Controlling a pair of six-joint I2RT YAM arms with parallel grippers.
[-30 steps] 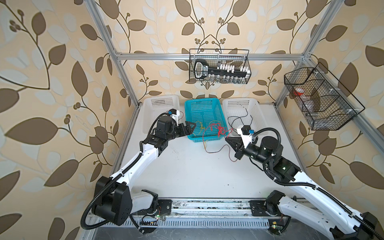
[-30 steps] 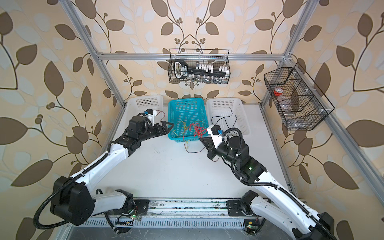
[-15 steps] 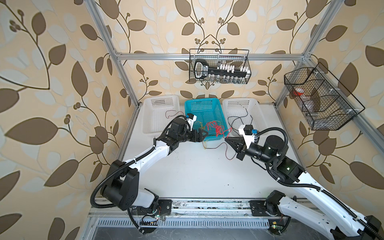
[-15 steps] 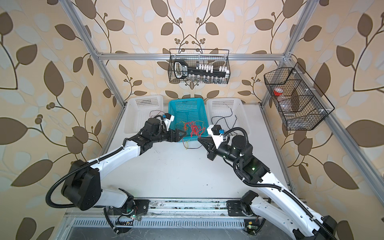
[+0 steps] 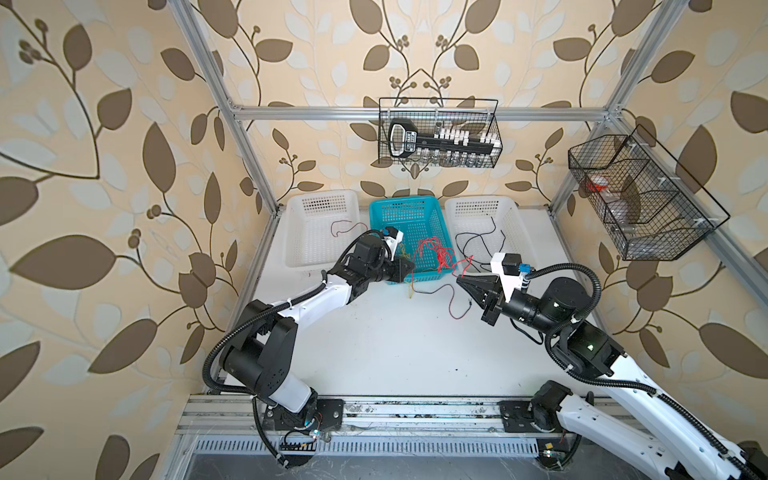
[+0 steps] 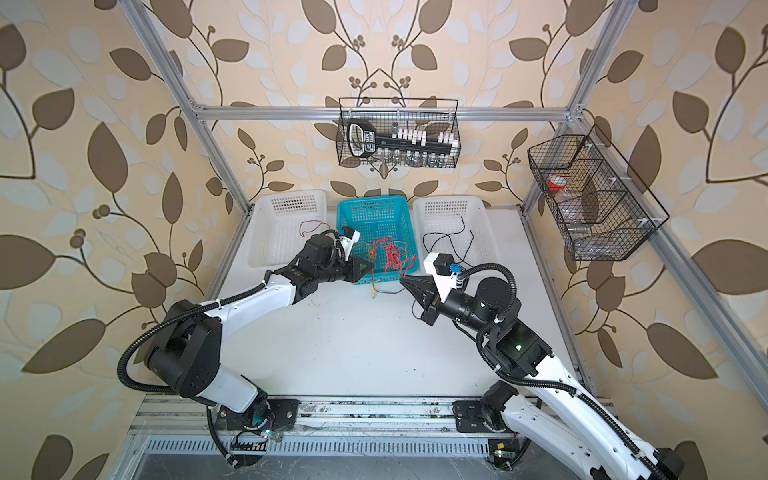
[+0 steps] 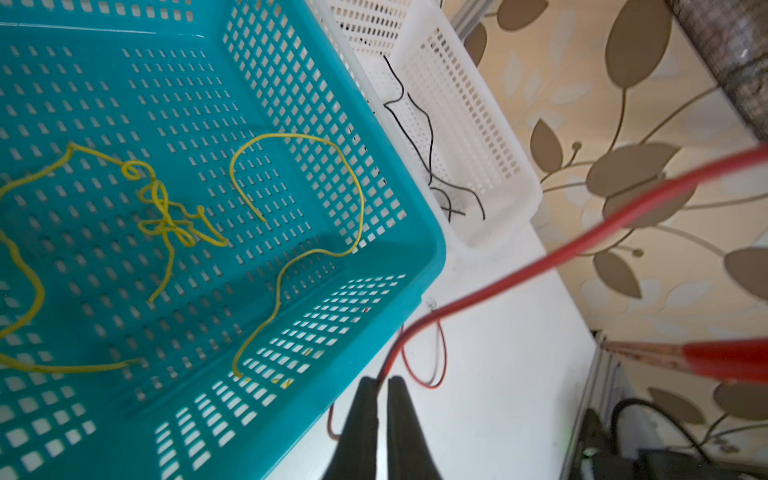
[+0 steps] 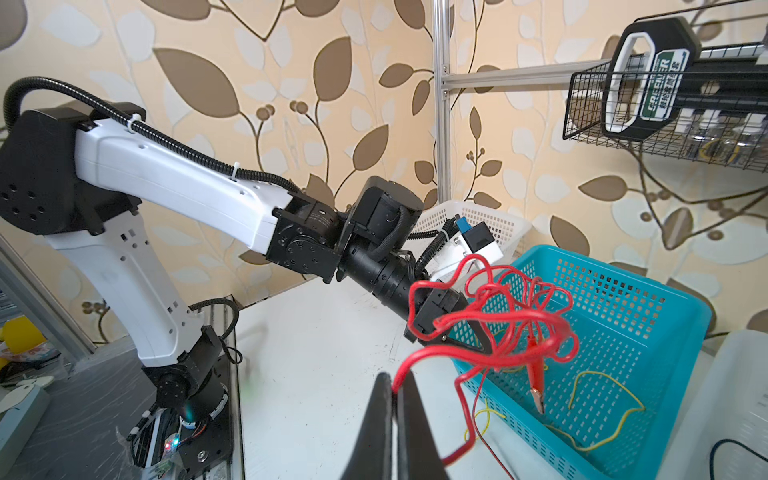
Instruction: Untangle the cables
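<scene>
Far left, one red wire (image 5: 345, 223) lies in a white basket (image 5: 311, 247); the left gripper (image 7: 382, 380) pinches a strand of the limp, light red tangle (image 8: 498, 318) hanging over the blue basket (image 5: 409, 216) of yellow wires (image 7: 166, 216). Probably best held near loose ends, it is also clamped by the right gripper (image 8: 397, 380); black wires (image 7: 431, 145) lie in the right basket (image 5: 478, 208)

My left hand (image 5: 409, 267) and my right hand (image 5: 460, 281) are both squeezed tight. Their tips point at each other, with both arms reaching forward.
</scene>
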